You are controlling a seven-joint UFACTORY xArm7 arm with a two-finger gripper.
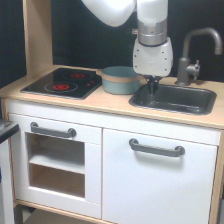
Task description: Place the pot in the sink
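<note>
wooden counter; arm vertical, fingers dipping into sink

Arm is glossy white, rounded housings, fat curved elbow link at the top of the exterior view. Below it a silver-grey metal cylinder band, ribbed-looking, with a small dark stub sticking out on the exterior view's left edge. Under that a white bulbous wrist housing, wider than the band, tapering down. Gripper is dark, thin and narrow; finger detail too blurred to resolve. No cables visible; small dark screw dots and a faint logo on the wrist housing.
</note>
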